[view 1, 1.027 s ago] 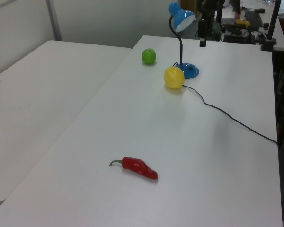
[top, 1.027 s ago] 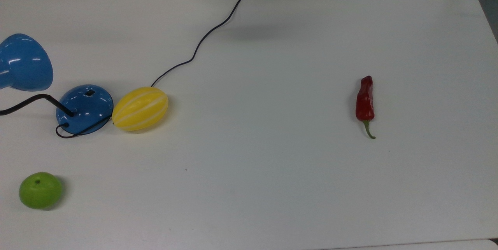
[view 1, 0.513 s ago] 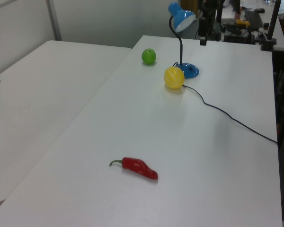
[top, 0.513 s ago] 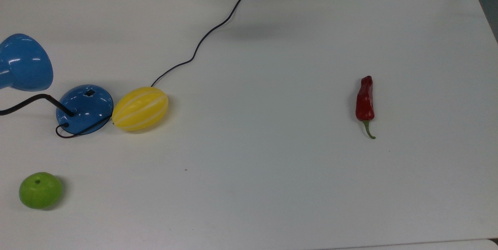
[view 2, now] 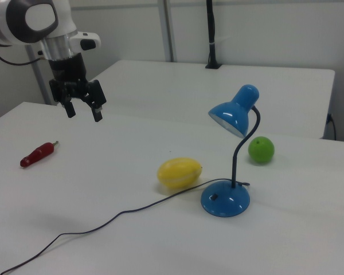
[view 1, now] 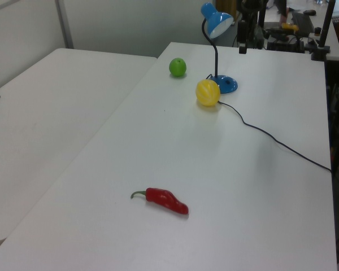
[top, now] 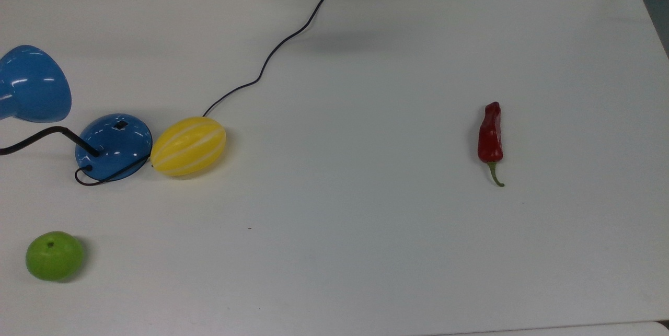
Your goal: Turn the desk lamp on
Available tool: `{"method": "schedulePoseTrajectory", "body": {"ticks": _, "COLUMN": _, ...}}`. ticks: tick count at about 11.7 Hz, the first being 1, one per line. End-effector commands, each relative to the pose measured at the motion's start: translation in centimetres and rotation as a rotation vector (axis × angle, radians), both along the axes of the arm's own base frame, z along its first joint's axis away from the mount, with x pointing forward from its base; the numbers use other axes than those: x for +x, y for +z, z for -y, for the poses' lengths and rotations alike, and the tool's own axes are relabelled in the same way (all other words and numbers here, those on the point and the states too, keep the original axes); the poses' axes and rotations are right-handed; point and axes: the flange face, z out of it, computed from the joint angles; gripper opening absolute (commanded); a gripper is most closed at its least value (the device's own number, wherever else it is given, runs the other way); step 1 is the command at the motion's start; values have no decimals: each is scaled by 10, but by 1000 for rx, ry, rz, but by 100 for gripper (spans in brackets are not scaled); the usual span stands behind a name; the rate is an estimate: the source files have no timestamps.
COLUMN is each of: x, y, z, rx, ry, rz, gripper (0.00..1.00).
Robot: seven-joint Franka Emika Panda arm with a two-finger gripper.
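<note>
- The end effector [view 2: 81, 110] hangs in the air above the white tabletop [view 2: 132, 240], near the right view's upper left; its two fingers [view 2: 96, 113] point down and stand apart with nothing between them.
- The desk lamp [view 2: 234, 160] stands well apart from the end effector, toward the right view's right and lower. Its glossy blue dome base [view 2: 225, 200] rests flat on the tabletop.
- A small black switch [view 2: 215, 197] sits on the side of the base that faces the right view's left, the side nearer the end effector.
- A black bendy neck [view 2: 244, 149] rises from the base and curves over to the blue cone shade [view 2: 234, 112], whose opening tilts down toward the right view's lower left.
- The lamp's black cord [view 2: 103, 226] leaves the base and trails across the tabletop toward the right view's lower left, passing below the end effector's level.
- A yellow striped melon [view 2: 179, 173] lies between the end effector and the lamp, just beside the base; in the top view it touches or nearly touches the base [top: 113, 146].
- A green apple [view 2: 261, 149] sits beyond the lamp, farther from the end effector than the base.
- A red chili pepper [view 2: 38, 154] lies below the end effector and toward the right view's left, well apart from the lamp.
</note>
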Motion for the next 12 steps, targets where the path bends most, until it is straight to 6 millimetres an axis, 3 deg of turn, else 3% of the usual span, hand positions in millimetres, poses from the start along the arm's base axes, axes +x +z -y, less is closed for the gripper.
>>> {"method": "schedulePoseTrajectory", "body": {"ticks": 1, "x": -6, "y": 6, "z": 1, "rx": -17, "ry": -20, "rz": -2, "gripper": 100}}
{"method": "schedulePoseTrajectory", "body": {"ticks": 5, "x": -5, "y": 6, "z": 1, "rx": -17, "ry": -18, "rz": 1, "gripper": 99}}
{"method": "schedulePoseTrajectory", "body": {"ticks": 6, "x": -5, "y": 6, "z": 1, "rx": -14, "ry": -18, "rz": 0, "gripper": 92}}
{"method": "schedulePoseTrajectory", "body": {"ticks": 7, "x": -5, "y": 5, "z": 0, "rx": -9, "ry": -18, "rz": -2, "gripper": 73}}
{"method": "schedulePoseTrajectory", "body": {"ticks": 9, "x": -4, "y": 5, "z": 0, "rx": -2, "ry": -18, "rz": 4, "gripper": 16}}
{"method": "schedulePoseTrajectory", "body": {"ticks": 10, "x": -4, "y": 5, "z": -1, "rx": -1, "ry": -18, "rz": 2, "gripper": 0}}
{"method": "schedulePoseTrajectory", "body": {"ticks": 12, "x": -3, "y": 5, "z": 0, "rx": -2, "ry": -18, "rz": 5, "gripper": 0}}
